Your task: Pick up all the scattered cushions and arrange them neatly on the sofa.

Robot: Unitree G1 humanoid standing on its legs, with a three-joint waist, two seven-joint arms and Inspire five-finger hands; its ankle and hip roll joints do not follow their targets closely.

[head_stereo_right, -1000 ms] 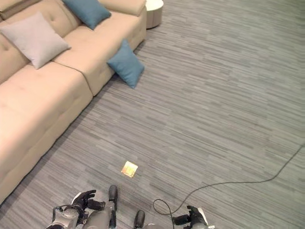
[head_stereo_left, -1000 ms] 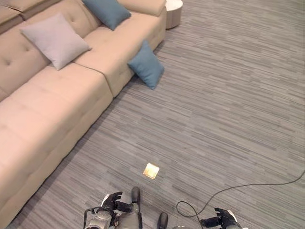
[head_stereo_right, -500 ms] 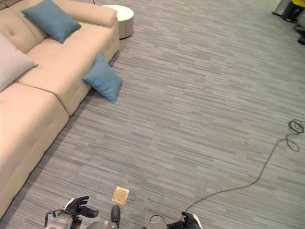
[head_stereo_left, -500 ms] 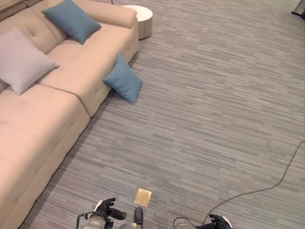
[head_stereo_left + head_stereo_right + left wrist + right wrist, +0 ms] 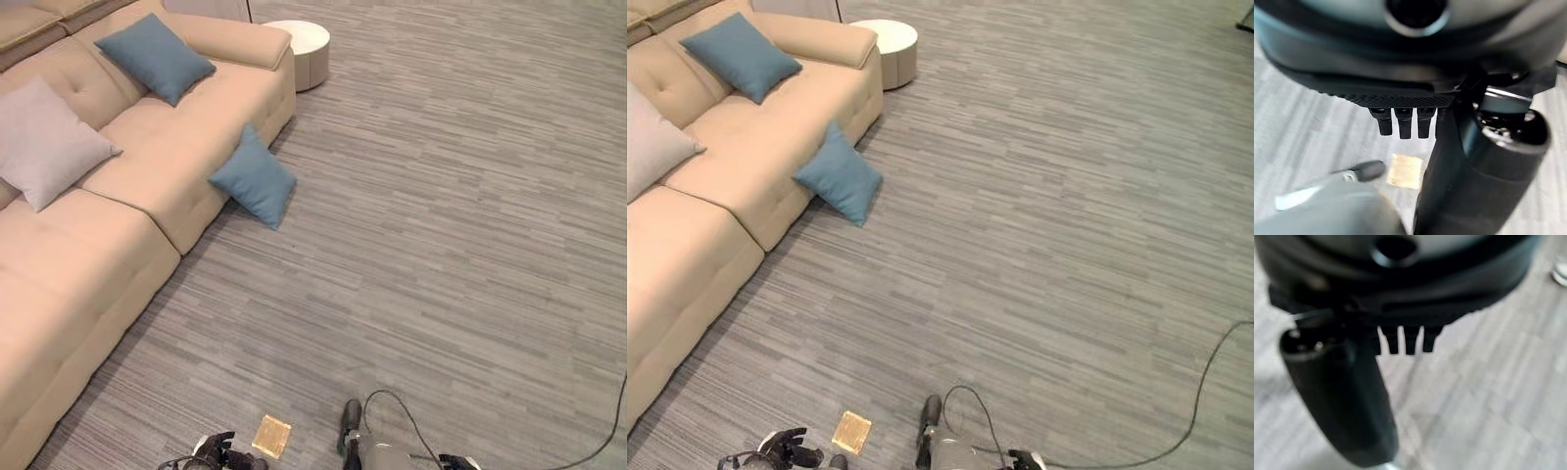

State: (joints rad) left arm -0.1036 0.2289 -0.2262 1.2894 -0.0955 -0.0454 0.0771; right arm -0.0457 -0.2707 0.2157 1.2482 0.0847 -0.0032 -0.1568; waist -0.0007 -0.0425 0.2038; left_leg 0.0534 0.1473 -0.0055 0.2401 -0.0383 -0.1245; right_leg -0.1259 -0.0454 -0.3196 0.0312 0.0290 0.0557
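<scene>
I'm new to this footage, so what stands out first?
A long beige tufted sofa runs along the left, with a teal square cushion and a pale grey cushion on its seat. A second teal cushion sits on the grey carpet, leaning against the sofa's front.

dark left hand (image 5: 1415, 83), stubby black fingers (image 5: 1404, 123); right hand (image 5: 1400, 303) same.

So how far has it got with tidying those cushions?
Two look placed: a blue square cushion and a pale grey square cushion lie on the beige sofa. Nothing is in hand; the left hand and right hand hang empty, fingers straight. Left to do: a second blue cushion leans against the sofa front, on the grey carpet.
</scene>
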